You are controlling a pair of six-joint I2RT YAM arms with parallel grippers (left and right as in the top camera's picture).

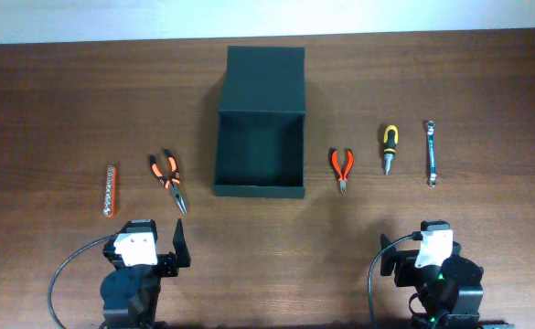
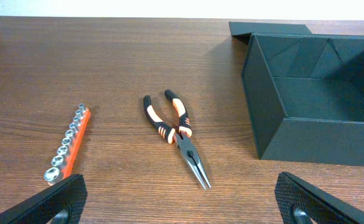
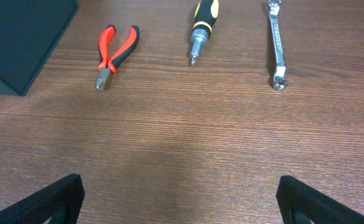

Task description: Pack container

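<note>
The dark green-black container [image 1: 259, 155] stands open at the table's middle, its flap lid folded back behind it; it also shows in the left wrist view [image 2: 318, 99] and its corner in the right wrist view [image 3: 20, 37]. Left of it lie long-nose pliers [image 1: 169, 177] [image 2: 175, 134] and an orange socket rail [image 1: 110, 190] [image 2: 68, 144]. Right of it lie red cutting pliers [image 1: 342, 168] [image 3: 114, 53], a yellow-black screwdriver [image 1: 389, 146] [image 3: 202, 25] and a wrench [image 1: 430, 152] [image 3: 276, 43]. My left gripper [image 2: 182, 205] and right gripper [image 3: 180, 205] are open and empty near the front edge.
The wooden table [image 1: 486, 91] holds only these items. Both arm bases sit at the front, left [image 1: 134, 274] and right [image 1: 436, 274], with black cables beside them.
</note>
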